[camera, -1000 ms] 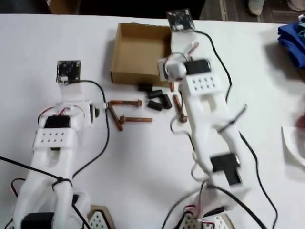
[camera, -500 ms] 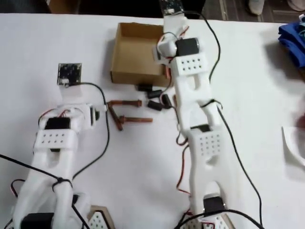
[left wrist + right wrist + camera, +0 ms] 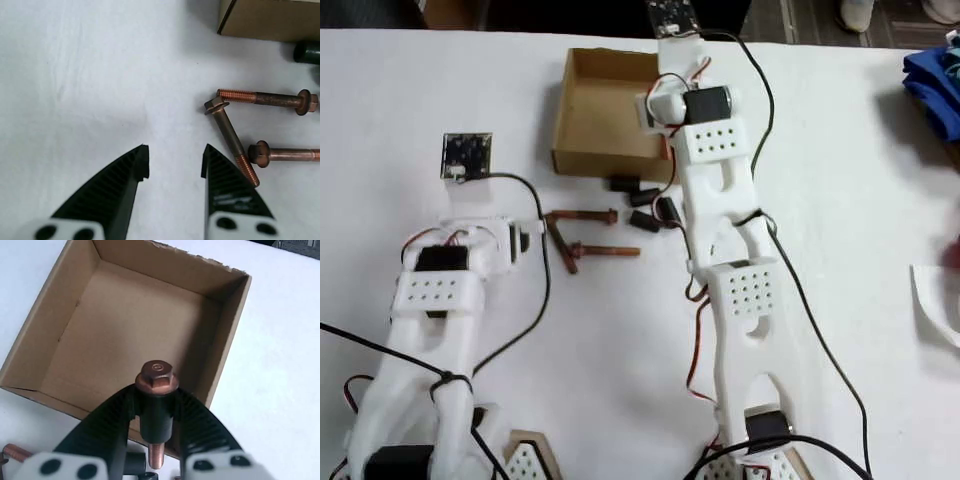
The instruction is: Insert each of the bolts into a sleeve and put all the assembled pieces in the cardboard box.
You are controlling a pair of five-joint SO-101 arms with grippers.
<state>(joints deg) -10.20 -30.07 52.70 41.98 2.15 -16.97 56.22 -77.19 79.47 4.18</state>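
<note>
- well, furthest left, the left gripper hovered low over the white table, jaws apart with nothing between them, one finger just beside the nearest bolt.
- three loose bolts lay flat on the table. the slanted one's head touched the threaded end of the upper one, and the third's head sat against the slanted shank.
- a cluster of black sleeves lay right of the bolts, just in front of the box wall.
- the cardboard box stood open at the far side, and its floor looked bare from the right wrist view.
- the right gripper was clamped on an assembled piece: a sleeve with a bolt through it, head up and threaded tip poking out below. it hung over the box's near wall, though i couldn't tell whether it was fully inside the rim.
- the bolts looked stiff, small and dense, and likely to roll on their smooth shanks. the best grip was probably across the mid-shank. the sleeve probably fit loosely, so holding the piece by the sleeve with the head up seemed safest.
</note>
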